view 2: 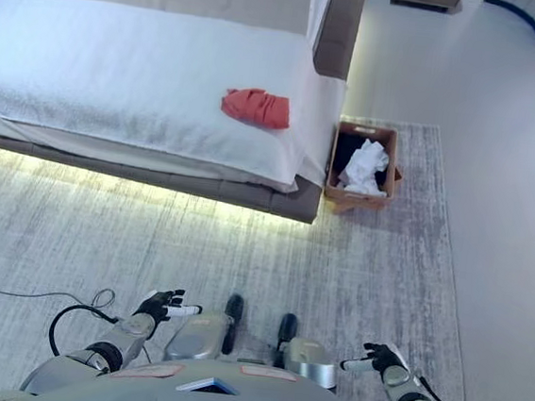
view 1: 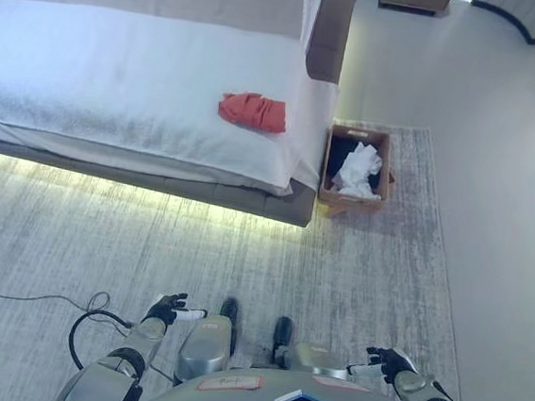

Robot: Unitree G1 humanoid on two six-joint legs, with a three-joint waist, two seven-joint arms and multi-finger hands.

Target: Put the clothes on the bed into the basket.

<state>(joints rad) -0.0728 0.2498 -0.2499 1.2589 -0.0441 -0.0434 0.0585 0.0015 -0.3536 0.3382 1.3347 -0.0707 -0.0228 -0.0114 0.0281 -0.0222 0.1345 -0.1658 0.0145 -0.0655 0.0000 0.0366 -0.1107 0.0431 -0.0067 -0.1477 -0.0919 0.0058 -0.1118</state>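
With the left hand and right hand low, empty, fingers seemingly loosely spread, the approach is in hand: next walk toward twelve o'clock for the red garment on the bed, basket at one o'clock.

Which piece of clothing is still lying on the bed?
The red cloth, crumpled near the corner of the bed. The white cloth is already in the brown basket on the rug.
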